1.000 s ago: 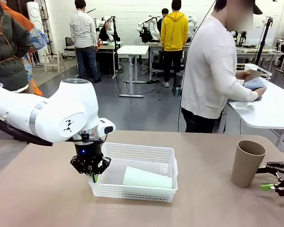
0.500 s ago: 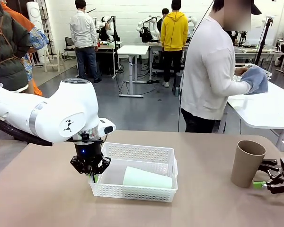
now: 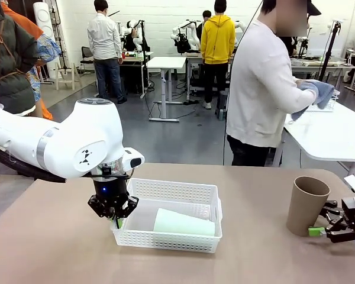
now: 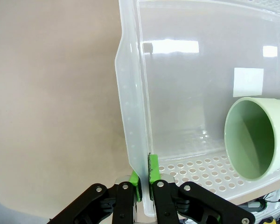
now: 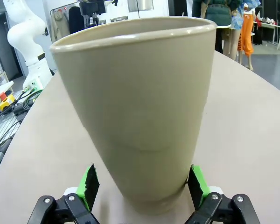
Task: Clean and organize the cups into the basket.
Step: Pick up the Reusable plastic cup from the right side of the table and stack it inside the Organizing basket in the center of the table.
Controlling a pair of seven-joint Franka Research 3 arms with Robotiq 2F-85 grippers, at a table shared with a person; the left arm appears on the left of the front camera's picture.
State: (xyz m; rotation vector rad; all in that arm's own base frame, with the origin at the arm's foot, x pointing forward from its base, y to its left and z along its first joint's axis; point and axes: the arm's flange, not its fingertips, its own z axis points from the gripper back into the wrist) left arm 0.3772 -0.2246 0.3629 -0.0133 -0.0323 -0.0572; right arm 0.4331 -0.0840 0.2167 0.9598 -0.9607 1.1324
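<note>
brown desk (image 3: 47, 248) runs open between the shallow white lattice-sided plastic basket (image 3: 183, 190) at its middle and the tall tan-brown plastic tumbler (image 3: 307, 204) standing upright near the right edge, where the frame cuts off the right arm. the left gripper (image 4: 143, 182) has its jaws pinching the basket's thin wall by the near left corner, fingertips partly hidden at that corner from the front, while the pale mint green plastic tumbler (image 3: 183, 223) lies on its side inside. the right gripper (image 3: 324, 222) has its jaws spread either side of the tan tumbler's base, with a gap on one side only.
</note>
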